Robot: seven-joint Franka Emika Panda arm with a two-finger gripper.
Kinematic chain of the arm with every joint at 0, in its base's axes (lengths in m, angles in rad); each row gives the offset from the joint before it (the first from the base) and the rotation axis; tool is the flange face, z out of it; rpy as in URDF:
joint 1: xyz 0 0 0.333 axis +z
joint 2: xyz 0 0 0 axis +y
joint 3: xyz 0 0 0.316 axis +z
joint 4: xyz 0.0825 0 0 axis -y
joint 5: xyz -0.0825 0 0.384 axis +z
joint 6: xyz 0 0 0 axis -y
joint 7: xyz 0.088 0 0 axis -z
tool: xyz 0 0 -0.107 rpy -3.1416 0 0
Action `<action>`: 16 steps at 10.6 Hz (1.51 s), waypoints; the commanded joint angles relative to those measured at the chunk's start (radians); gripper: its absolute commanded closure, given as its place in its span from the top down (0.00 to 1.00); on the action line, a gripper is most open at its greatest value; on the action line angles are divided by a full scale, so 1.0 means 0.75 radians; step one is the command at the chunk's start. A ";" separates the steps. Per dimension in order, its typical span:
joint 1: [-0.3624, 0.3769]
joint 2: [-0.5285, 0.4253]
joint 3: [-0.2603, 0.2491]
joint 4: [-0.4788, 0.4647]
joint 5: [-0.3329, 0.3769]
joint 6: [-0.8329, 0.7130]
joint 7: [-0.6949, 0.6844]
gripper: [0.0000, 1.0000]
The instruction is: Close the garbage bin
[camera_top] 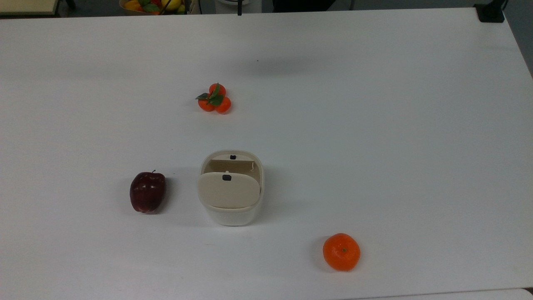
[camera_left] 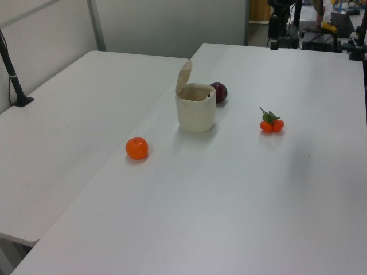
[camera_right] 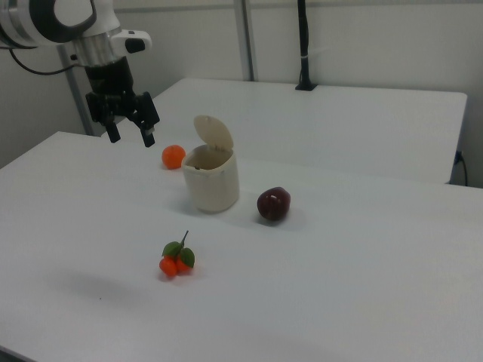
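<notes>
Small oranges nearest, garbage bin lid-up, gripper apart above, spread

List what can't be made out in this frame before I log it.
- Inside of the garbage bin: the top view has the raised lid covering most of the opening; the left view and right view look too low, so whether it holds anything is unknown.
- The arm above the gripper: cut off by the right view's top-left edge.
- Bowl of fruit: cut by the top view's upper edge.
</notes>
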 commanded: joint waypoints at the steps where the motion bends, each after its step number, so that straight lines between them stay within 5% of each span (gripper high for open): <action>1: -0.001 -0.038 -0.003 -0.033 -0.011 -0.028 -0.018 1.00; 13: -0.003 -0.036 -0.007 -0.030 -0.009 -0.018 -0.024 1.00; 14: -0.003 -0.034 -0.007 -0.030 -0.007 -0.014 -0.026 0.91; 16: -0.007 -0.032 -0.011 -0.028 0.009 -0.014 -0.101 0.43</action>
